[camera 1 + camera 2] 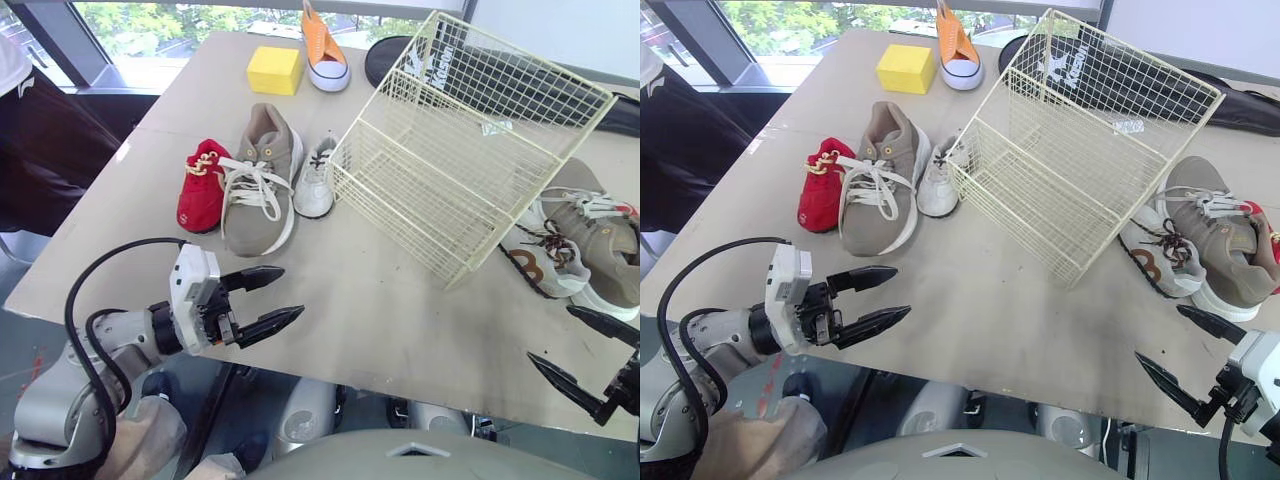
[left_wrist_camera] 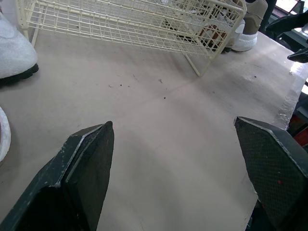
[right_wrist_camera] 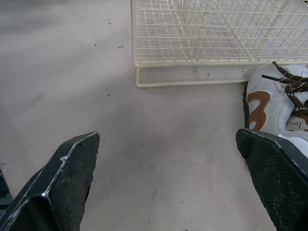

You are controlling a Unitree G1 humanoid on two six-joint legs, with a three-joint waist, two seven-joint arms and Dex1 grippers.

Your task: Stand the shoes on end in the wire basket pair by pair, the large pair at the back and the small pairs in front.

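Observation:
An empty cream wire basket (image 1: 470, 140) rests tilted in the middle of the table. To its left lie a large tan shoe (image 1: 258, 180), a small red shoe (image 1: 203, 185) and a small white shoe (image 1: 316, 178). To its right lie the other tan shoe (image 1: 600, 235) and a white shoe with a brown mark (image 3: 269, 110). An orange shoe (image 1: 325, 50) stands at the far edge. My left gripper (image 1: 290, 292) hovers open over the near edge, below the tan shoe. My right gripper (image 1: 550, 333) is open near the front right corner, just short of the white-and-brown shoe.
A yellow block (image 1: 275, 70) sits near the orange shoe. A black bag (image 1: 395, 55) lies behind the basket. A person in dark clothing (image 1: 40, 140) stands at the table's left side. Bare tabletop (image 1: 380, 300) stretches between my two grippers.

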